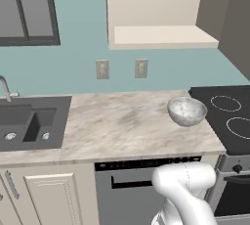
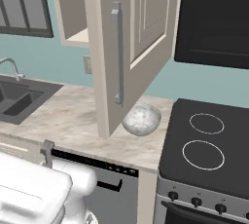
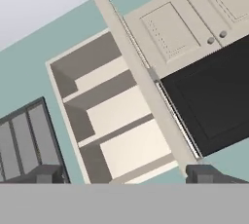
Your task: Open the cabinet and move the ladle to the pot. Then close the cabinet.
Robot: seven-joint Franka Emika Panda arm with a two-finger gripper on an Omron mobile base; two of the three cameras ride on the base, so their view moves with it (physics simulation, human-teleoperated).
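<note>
The cabinet (image 3: 116,116) hangs on the wall with its door swung wide open, edge-on to the hand view. Its beige shelves (image 1: 163,35) look bare from here. The door's silver bar handle (image 2: 117,52) faces the right base view. My gripper (image 3: 127,174) is open, its two dark fingertips (image 3: 48,173) spread far apart with nothing between them, pointing up at the open cabinet from a distance. The ladle is out of view.
A speckled pot (image 1: 186,110) sits on the marble counter (image 1: 122,126) next to the black stovetop (image 2: 209,145). The dark sink (image 1: 29,121) lies at the left, under a window (image 1: 27,9). A black microwave (image 2: 214,18) hangs right of the open door.
</note>
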